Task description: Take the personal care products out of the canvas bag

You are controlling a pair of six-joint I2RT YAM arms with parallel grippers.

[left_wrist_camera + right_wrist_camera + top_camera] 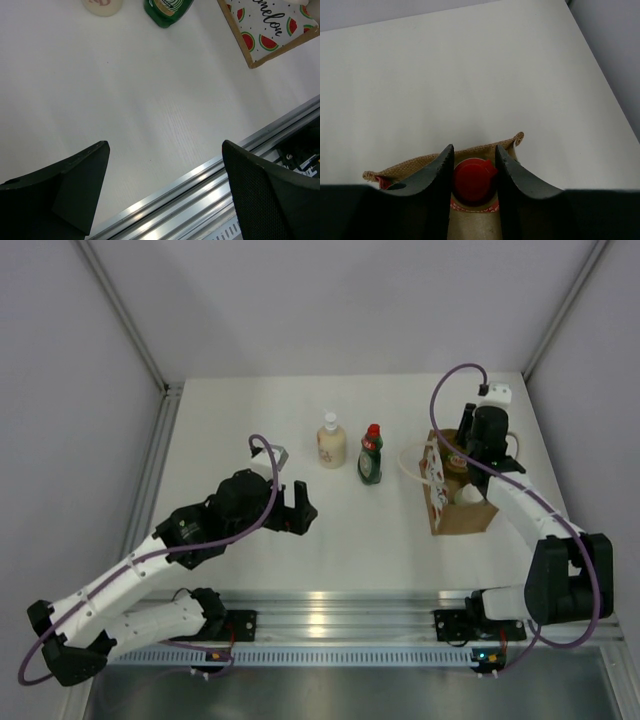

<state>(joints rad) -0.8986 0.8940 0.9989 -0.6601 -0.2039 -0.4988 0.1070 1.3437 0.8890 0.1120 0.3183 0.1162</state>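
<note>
The canvas bag (pixel 458 515) stands at the right of the table, brown with a white watermelon-printed panel (pixel 270 25). My right gripper (pixel 463 447) reaches into its top. In the right wrist view its fingers (pixel 474 150) press both sides of the red cap (pixel 472 181) of the yellow bottle, which sits inside the bag rim (pixel 420 167). A white-capped bottle (pixel 468 496) also stands in the bag. The cream bottle (pixel 331 443) and the dark green bottle (pixel 371 455) stand on the table left of the bag. My left gripper (pixel 300 510) is open and empty, high over the table (pixel 165 145).
An aluminium rail (pixel 210 185) runs along the table's near edge, under the left gripper. A white bag handle (pixel 412 465) loops out to the left of the bag. Metal frame posts stand at the table's back corners.
</note>
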